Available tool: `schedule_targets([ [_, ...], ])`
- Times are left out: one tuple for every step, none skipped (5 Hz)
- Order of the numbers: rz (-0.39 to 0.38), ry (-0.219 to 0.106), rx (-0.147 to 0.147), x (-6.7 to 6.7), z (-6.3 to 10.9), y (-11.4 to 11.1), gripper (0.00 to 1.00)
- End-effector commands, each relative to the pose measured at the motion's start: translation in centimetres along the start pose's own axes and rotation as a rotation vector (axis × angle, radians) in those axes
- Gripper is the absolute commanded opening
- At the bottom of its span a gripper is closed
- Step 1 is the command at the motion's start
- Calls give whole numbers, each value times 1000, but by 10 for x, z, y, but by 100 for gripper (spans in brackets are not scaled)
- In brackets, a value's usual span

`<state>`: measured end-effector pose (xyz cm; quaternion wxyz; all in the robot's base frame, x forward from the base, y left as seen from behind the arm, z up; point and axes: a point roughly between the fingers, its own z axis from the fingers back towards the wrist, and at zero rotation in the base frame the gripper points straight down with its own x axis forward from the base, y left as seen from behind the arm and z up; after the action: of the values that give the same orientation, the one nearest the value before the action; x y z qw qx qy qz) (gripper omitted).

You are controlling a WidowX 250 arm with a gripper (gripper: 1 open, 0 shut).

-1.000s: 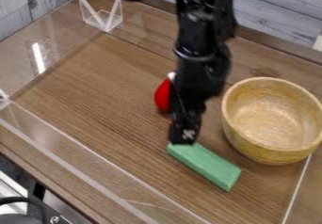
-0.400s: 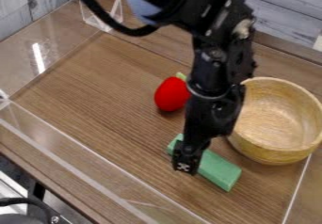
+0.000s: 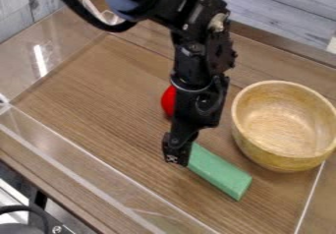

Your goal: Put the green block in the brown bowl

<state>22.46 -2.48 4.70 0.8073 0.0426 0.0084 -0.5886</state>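
Tool (image 3: 197, 149) shifted L vs earlier frame, now at the L/far end of the green block (image 3: 221, 173); jaws spread wide, nothing gripped. Block hasn't moved: flat on tabletop (image 3: 92, 110), near side of brown bowl (image 3: 282, 127), outside it. Red toy (image 3: 170, 100) farther back, partly hidden behind arm.

Table (image 3: 82, 105): brown wood surface with visible grain and straight plank seams running diagonally. A pale strip crosses its near left portion. Light reflects softly along the left part of the surface. Paneling (image 3: 28, 12): grey-white, upright, grooved, located at the upper left beyond the table. Boards (image 3: 282, 14): pale, with dark lines between them, located at the upper right behind the table's far edge. Lower left corner: dark, contents unclear.
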Motion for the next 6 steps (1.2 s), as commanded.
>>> schedule_targets([
  [-12,-23,57,10,11,13,100],
  [-56,-34,72,2,5,7,100],
  [-75,-39,91,-4,1,1,100],
  [-112,-44,98,1,-3,0,100],
  [-138,-49,101,5,-6,-2,100],
  [-215,-60,103,19,-5,2,100],
])
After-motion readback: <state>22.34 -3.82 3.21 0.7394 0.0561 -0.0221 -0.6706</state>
